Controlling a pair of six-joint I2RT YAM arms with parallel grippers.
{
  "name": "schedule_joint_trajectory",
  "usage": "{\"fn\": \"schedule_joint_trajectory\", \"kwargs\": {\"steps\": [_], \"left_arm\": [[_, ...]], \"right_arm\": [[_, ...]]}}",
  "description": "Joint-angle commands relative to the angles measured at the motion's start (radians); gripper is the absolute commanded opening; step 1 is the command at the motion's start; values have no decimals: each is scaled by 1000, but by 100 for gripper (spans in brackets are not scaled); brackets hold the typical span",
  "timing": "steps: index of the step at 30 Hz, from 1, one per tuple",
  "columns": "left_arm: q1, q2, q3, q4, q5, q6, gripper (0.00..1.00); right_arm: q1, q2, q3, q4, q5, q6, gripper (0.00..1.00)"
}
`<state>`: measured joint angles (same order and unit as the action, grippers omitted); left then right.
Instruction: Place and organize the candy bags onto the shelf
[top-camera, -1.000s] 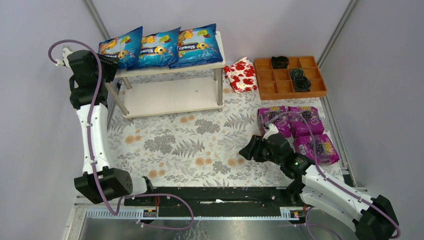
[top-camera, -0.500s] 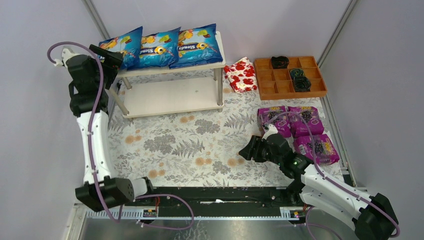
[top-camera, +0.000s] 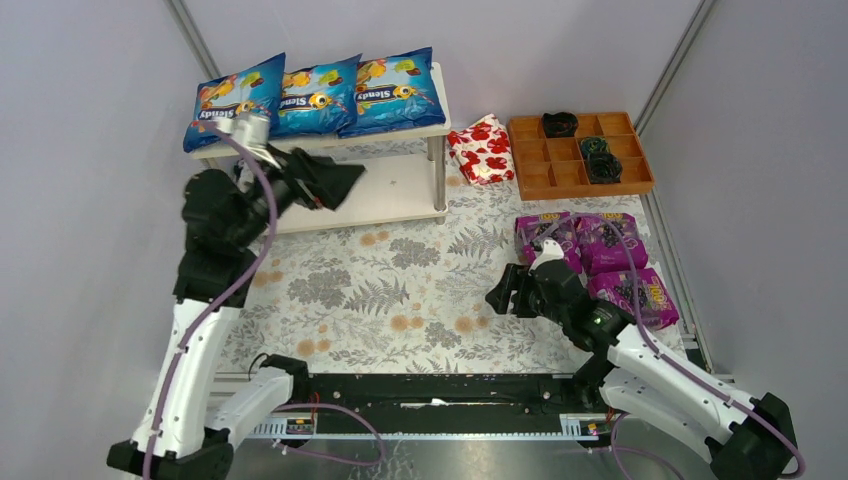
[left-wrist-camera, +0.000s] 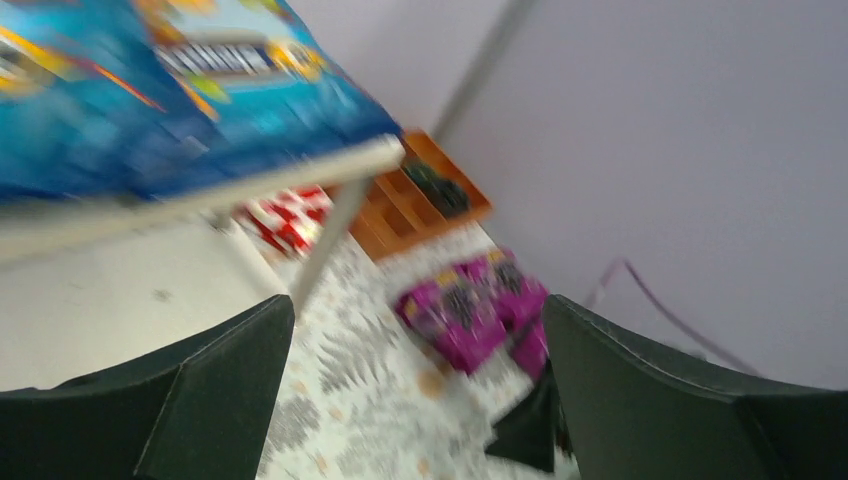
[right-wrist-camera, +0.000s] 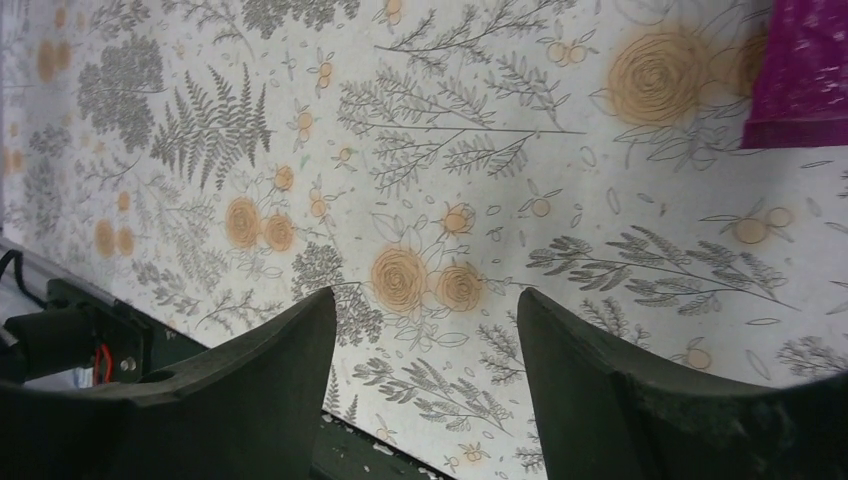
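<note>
The left gripper (top-camera: 345, 185), fingers wide, seemingly empty, was swung off the blue bags (top-camera: 318, 97). The right gripper (top-camera: 495, 298) is held spread.

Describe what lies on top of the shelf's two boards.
Three blue candy bags lie side by side on the shelf's upper board. The lower board looks bare, but the left gripper hides part.

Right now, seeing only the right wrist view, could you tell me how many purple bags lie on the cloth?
Observer: One purple bag lies partly in view.
Operator: Thank you. What is already placed?
Observer: Three blue bags fill the top board of the shelf, side by side.
Operator: And where is the left gripper?
Observer: The left gripper is open and empty, by the shelf's top board.
</note>
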<state>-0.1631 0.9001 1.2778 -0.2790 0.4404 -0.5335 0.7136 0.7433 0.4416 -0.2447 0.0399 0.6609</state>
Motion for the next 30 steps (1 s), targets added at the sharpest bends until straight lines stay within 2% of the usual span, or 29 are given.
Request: {"fn": "schedule_joint_trajectory", "kwargs": {"steps": [1, 4, 6, 8, 13, 15, 17, 20, 25, 30], "left_arm": [[-175, 10, -159, 119, 73, 82, 99], [-346, 88, -218, 115, -27, 126, 99], [-442, 161, -205, 82, -85, 161, 99], [-488, 223, -167, 21, -144, 182, 99], [-496, 244, -206, 50, -86, 160, 99], [-497, 233, -231, 53, -80, 164, 99], [-504, 216, -256, 52, -104, 155, 99], [-593, 221, -238, -2, -203, 205, 99], [-655, 205, -242, -4, -218, 218, 99], [-656, 230, -182, -17, -213, 189, 99]], "right_arm": [[3, 12, 64, -52, 109, -45, 75], [4, 41, 94, -87, 169, -54, 80], [3, 60, 117, -126, 223, -55, 84], [3, 75, 132, -147, 260, -54, 88], [-3, 107, 145, -154, 316, -21, 100], [-12, 126, 141, -140, 329, -3, 100], [-30, 154, 133, -113, 316, 15, 100], [-76, 196, 137, -66, 266, 18, 100], [-187, 238, 192, -68, 218, -35, 100], [-391, 266, 282, -125, 119, -151, 98]]}}
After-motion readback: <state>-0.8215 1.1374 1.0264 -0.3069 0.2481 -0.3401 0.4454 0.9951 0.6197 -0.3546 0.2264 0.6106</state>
